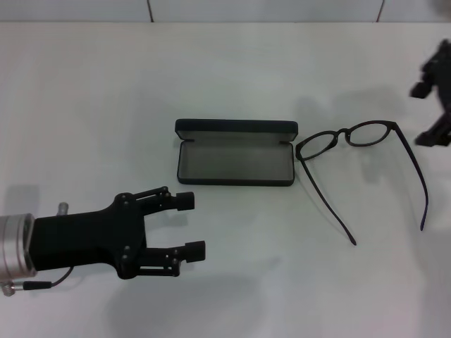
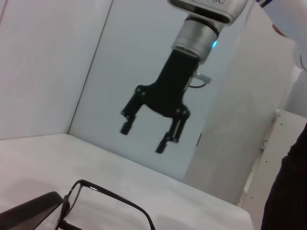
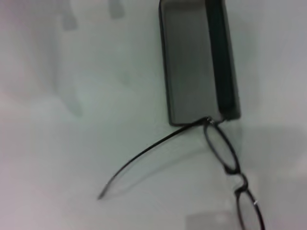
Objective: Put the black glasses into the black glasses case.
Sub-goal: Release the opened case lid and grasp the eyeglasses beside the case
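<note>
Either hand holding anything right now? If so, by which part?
Nothing held. Left hand is open over bare table; right hand hangs open in the air. Black glasses lie unfolded beside the open black glasses case.

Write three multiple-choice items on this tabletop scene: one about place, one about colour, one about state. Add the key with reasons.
1. Where do the black glasses lie?
A. Inside the case
B. On the table, on the robot's right of the case
C. Held by a gripper

2. What colour is the lining of the black glasses case?
A. Grey
B. Red
C. Blue

3. How does the left gripper stand?
A. Shut on the glasses
B. Shut, holding nothing
C. Open, holding nothing

Key: B, the frame rests beside the case's right end; A, the open case shows grey inside; C, its jaws are spread apart over bare table. The right gripper hangs open above the table.
</note>
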